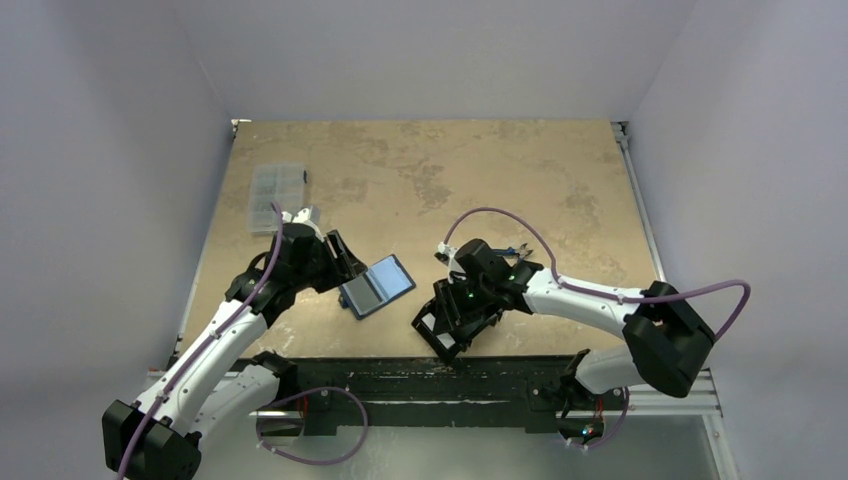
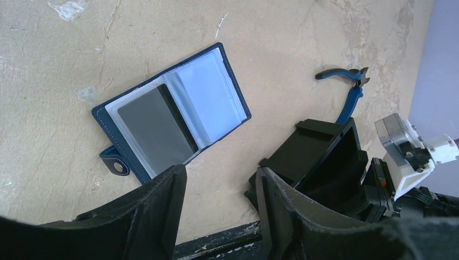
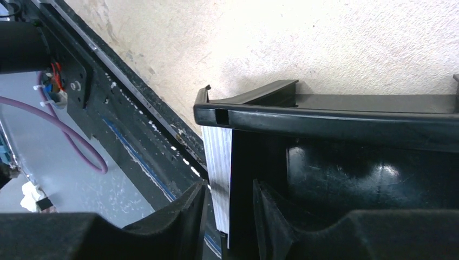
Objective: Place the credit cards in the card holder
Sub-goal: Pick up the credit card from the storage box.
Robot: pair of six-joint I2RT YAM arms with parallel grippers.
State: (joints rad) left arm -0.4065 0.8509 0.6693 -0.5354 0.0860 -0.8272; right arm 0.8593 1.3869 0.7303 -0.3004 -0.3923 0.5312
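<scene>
**Open card holder just ahead of our left tool**

It lies flat on the table, its long side slanting away to the right, nearer the left arm. One pocket holds a dark card; the other looks empty. The left tool is released and empty. Our right tool straddles the black tray's wall; we cannot tell if it clenches.

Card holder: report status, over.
Left gripper open, empty, by the card holder. Holder lies open, one dark card pocketed. Right gripper astride black tray wall, grip unclear. Nothing lies across the holder.
</scene>
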